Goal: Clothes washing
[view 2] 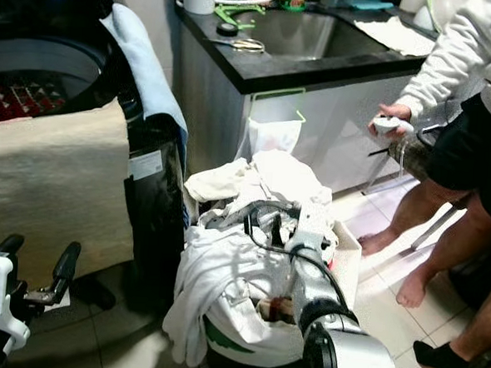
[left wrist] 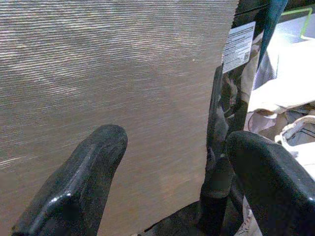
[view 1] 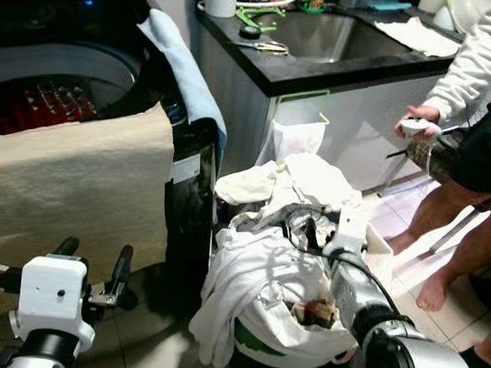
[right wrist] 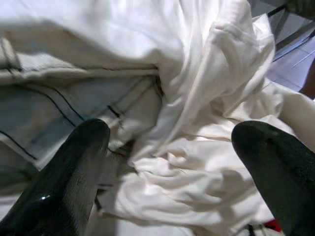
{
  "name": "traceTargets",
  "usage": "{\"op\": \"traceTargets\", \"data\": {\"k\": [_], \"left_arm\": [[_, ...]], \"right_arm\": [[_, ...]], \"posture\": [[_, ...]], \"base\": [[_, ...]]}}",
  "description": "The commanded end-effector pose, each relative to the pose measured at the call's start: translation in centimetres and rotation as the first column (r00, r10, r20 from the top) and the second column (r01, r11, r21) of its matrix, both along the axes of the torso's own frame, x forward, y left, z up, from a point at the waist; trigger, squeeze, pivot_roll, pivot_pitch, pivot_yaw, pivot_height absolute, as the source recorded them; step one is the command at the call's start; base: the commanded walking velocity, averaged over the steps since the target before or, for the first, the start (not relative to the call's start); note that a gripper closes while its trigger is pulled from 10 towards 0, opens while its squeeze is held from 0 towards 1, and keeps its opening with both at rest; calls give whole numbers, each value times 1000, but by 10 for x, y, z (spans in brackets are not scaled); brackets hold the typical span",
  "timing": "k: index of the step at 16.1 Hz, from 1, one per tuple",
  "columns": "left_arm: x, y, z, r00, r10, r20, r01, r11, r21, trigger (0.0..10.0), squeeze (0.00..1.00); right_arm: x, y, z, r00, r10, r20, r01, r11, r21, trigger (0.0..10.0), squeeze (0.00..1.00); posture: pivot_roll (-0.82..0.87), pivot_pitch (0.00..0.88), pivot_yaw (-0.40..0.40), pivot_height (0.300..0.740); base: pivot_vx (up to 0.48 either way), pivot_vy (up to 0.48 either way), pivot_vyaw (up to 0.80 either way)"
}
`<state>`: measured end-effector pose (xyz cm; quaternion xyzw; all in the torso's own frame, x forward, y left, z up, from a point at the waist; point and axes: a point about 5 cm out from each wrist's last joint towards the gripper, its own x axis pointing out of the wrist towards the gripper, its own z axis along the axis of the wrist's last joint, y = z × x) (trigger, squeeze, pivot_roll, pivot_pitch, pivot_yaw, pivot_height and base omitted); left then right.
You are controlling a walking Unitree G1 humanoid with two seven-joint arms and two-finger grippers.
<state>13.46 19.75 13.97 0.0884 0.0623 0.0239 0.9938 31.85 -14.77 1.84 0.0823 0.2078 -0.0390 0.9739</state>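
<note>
The laundry basket [view 1: 257,339] is sitting low in the middle of the left eye view, heaped with white clothes [view 1: 248,272] that are spilling over its rim onto the tiled floor [view 1: 148,345]. The right claw [right wrist: 172,162] is reaching down into the top of that heap with its fingers spread wide; in the right wrist view they are straddling a fold of cream cloth beside a blue-grey striped garment [right wrist: 64,98], and nothing is pinched between them.

At the upper left, the top-loading washing machine [view 1: 183,180] is standing open, with a beige towel [view 1: 70,182] hanging over its front edge and a light blue cloth [view 1: 182,63] draped down its side. Something red is showing inside the drum [view 1: 42,105].

The left claw [view 1: 94,271] is hovering low on the left, fingers wide apart and holding nothing, facing the towel.

A person [view 1: 474,123] is standing at the right by the sink bench [view 1: 336,64].

Judging by the full basket, most of the loading is remaining to be done.
</note>
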Motion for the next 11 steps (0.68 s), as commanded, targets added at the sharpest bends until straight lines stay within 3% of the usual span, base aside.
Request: {"op": "traceTargets", "data": {"k": [1, 4, 7, 9, 11], "left_arm": [[-2, -1, 3, 1000, 1, 5, -1, 1000, 9, 10000, 0], [-4, -1, 5, 1000, 2, 7, -2, 1000, 18, 10000, 0], [-5, -2, 10, 1000, -1, 14, 0, 1000, 31, 10000, 0], [-6, -2, 11, 1000, -1, 17, 0, 999, 35, 10000, 0], [-7, -2, 12, 1000, 0, 16, 0, 999, 37, 10000, 0]], "right_arm": [[-3, -4, -4, 998, -58, -25, 60, 996, 65, 10000, 0], [-16, -13, -19, 976, -187, -114, 206, 959, 193, 10000, 0], [-27, -10, -30, 973, -166, -158, 190, 970, 151, 10000, 0], [-27, -11, -30, 975, -155, -159, 174, 979, 110, 10000, 0], [-28, -17, -30, 983, -87, -163, 66, 989, -133, 10000, 0]], "posture": [[394, 61, -71, 727], [404, 69, -70, 727], [415, 82, -70, 727], [416, 86, -69, 727], [416, 91, -70, 727]], "base": [[0, 0, 0], [0, 0, 0], [0, 0, 0], [0, 0, 0], [0, 0, 0]]}}
